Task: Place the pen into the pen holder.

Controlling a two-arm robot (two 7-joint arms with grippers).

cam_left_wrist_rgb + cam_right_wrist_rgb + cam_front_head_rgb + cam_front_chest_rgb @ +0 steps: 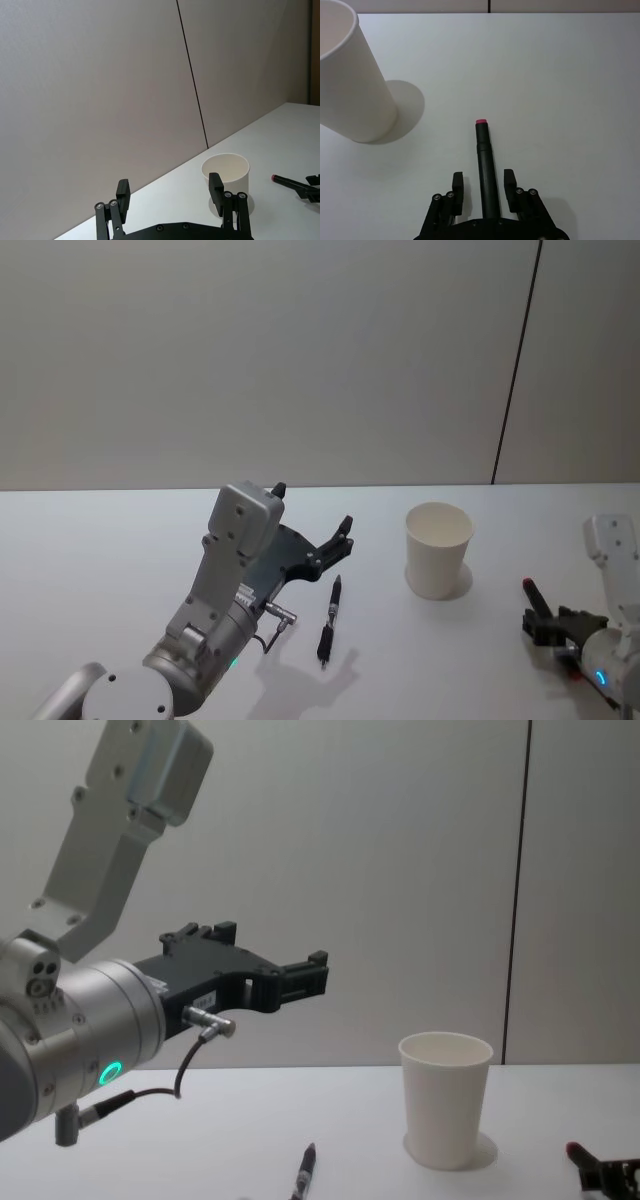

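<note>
Pen not yet picked up; we judge the whole task undone

Nearest us, the right gripper [483, 175] sits low at the right of the table [120, 560], fingers apart either side of a red-tipped marker [482, 145], not visibly pinching it; the pen [329, 623] lies flat on the table, left of centre; the left gripper [314, 505] hovers above it, jaws wide and empty; farther right the pen holder [438, 558] stands upright, nothing showing inside; grasp, carry and drop all remain; we read no writing anywhere.
</note>
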